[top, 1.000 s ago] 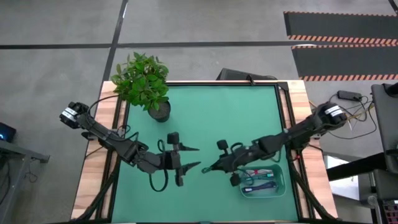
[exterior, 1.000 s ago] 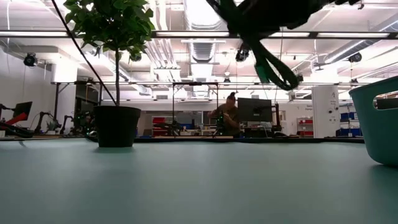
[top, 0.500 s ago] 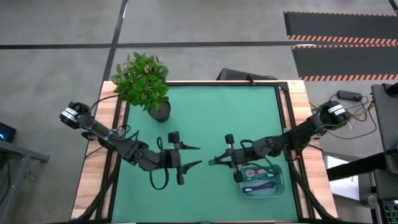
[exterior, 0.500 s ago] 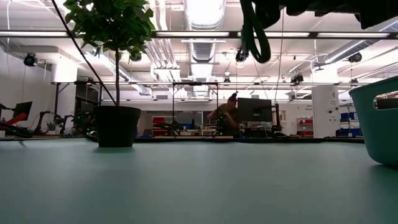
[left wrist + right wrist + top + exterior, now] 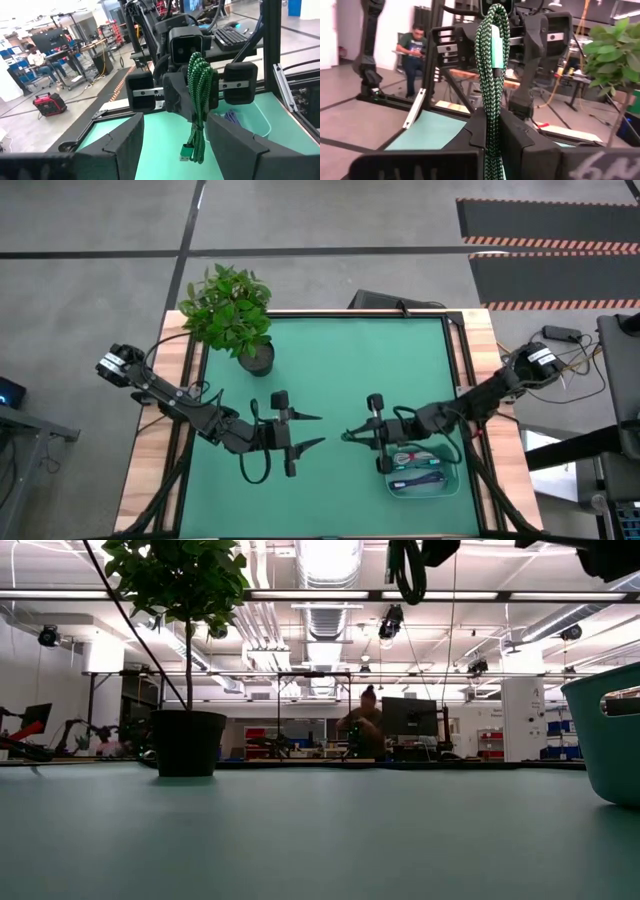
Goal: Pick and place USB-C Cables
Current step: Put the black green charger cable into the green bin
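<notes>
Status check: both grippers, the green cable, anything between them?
Right gripper shut on green cable, held above the mat. Left gripper open, facing it, not touching. Gap between them bare. Other cables in teal bin.

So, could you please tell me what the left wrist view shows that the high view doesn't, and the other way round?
Only the left wrist view shows the green USB-C cable clearly, hanging from the shut right claw. Only the high view shows the potted plant and the open left claw facing the right claw over the green mat. Both show the right arm and the bin.
</notes>
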Controlling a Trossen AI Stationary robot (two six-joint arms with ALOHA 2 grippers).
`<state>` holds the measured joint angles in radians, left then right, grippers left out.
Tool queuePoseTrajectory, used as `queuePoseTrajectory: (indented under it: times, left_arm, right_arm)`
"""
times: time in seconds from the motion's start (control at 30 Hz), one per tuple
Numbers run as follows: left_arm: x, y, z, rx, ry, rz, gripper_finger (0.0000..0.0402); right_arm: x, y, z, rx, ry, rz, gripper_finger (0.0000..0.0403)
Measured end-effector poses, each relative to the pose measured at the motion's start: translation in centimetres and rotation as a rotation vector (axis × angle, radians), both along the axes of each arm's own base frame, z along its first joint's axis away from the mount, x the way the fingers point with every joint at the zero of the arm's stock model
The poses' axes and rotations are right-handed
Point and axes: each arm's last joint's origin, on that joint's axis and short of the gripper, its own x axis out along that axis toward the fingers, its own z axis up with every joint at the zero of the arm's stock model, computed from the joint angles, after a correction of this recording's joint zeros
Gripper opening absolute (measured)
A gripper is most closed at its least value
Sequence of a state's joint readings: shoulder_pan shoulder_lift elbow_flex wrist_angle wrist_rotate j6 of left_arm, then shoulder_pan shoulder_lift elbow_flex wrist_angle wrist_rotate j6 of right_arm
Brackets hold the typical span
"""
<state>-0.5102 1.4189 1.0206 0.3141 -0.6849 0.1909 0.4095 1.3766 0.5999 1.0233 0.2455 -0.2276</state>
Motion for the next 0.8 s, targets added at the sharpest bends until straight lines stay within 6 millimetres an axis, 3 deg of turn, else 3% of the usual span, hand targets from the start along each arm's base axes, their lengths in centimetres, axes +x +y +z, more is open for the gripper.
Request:
queuePoseTrajectory:
  times: [0.57,0.8]
  left_arm:
    - [0.0,0.0,-0.1,0.001,0.003,-0.001,0.0201]
    - [0.0,0.0,-0.3,0.005,0.009,-0.001,0.0201]
  right_arm:
    - [-1.1,0.9,1.0,0.036,-0.003,0.007,0.0015]
    - [-1.6,0.6,1.7,0.102,0.142,-0.020,0.0015]
